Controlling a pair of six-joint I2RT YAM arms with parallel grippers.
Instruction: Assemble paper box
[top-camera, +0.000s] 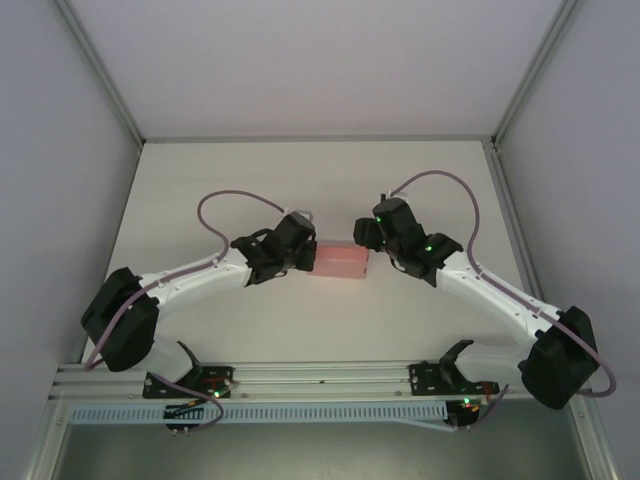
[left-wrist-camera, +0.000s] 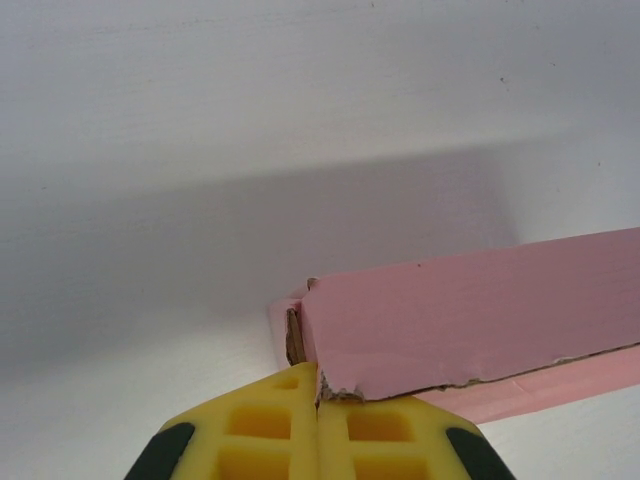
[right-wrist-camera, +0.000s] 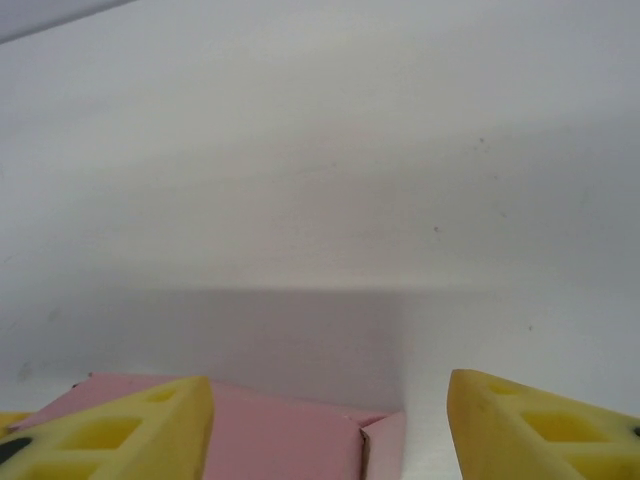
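Wrist views: left fingers (left-wrist-camera: 270, 440) pinch paper box (left-wrist-camera: 470, 320) corner; right fingers (right-wrist-camera: 540, 420) apart.

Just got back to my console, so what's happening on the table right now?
Both arms are working on a pink paper box in the middle of the table. The left pincer is shut and seems to be pinching the card at one end corner. The right pincer stands open at the other end, fingers apart over the box, not gripping it.
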